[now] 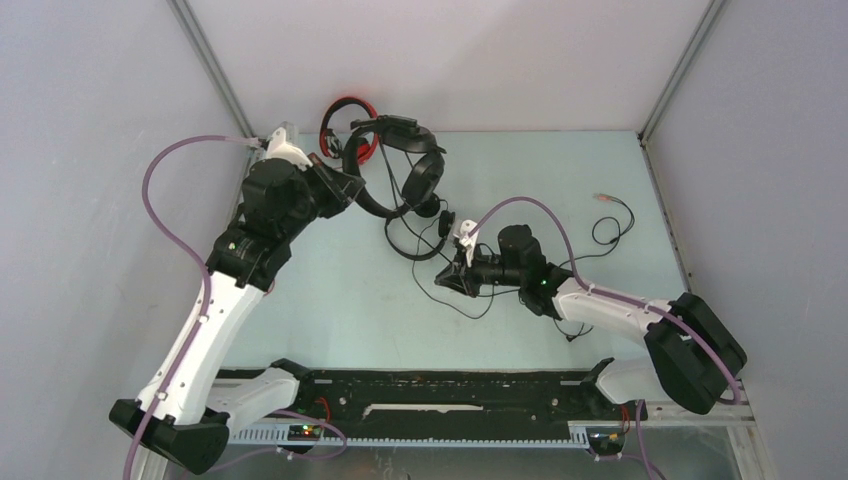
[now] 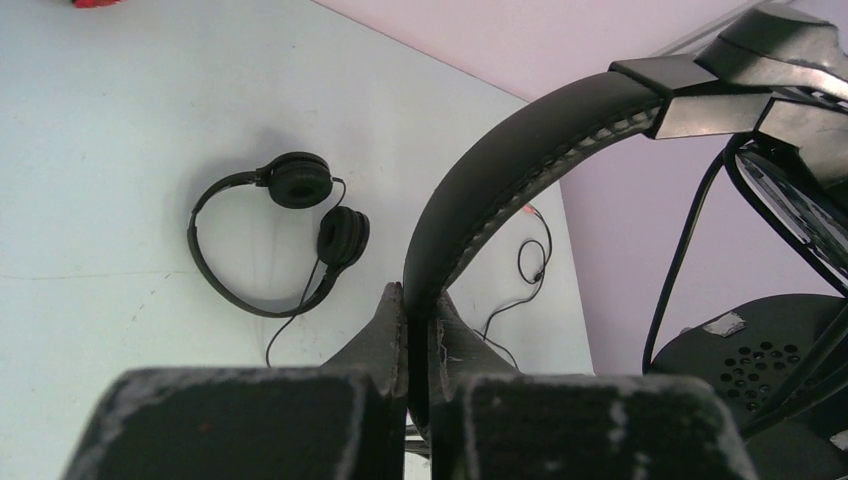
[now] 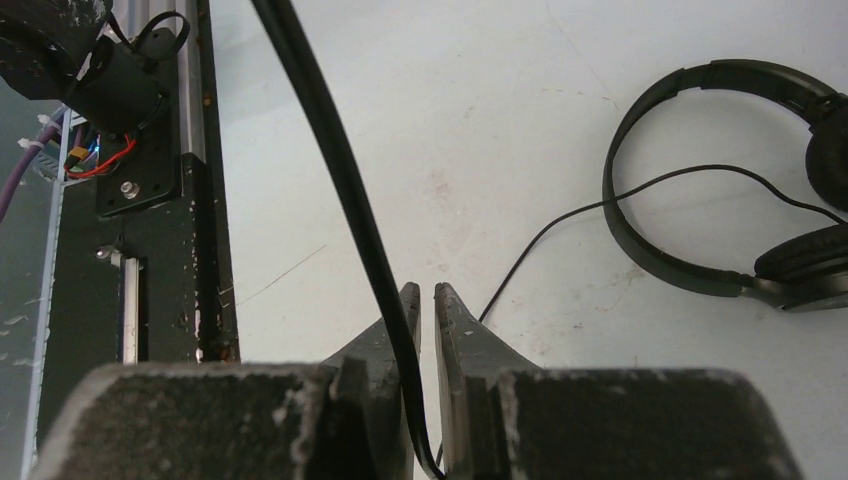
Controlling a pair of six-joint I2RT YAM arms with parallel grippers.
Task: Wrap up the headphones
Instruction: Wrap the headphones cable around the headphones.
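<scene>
My left gripper [image 1: 355, 188] [image 2: 418, 297] is shut on the padded headband of a large black headset [image 1: 405, 160] [image 2: 520, 150] and holds it up off the table at the back; its ear cup [image 2: 770, 370] hangs at the right. A red headset [image 1: 347, 124] lies behind it against the back wall. A smaller black headset [image 1: 420, 238] [image 2: 285, 235] [image 3: 690, 200] lies on the table. My right gripper [image 1: 443, 281] [image 3: 426, 297] is low over the table with its jaws closed to a narrow gap on a thick black cable [image 3: 340, 170] that runs up and left.
A thin black cable trails right over the table to a loop [image 1: 608, 230] and a plug [image 1: 603, 198] near the right wall. A black rail [image 1: 450, 385] [image 3: 160, 260] runs along the front edge. Grey walls enclose the table on three sides.
</scene>
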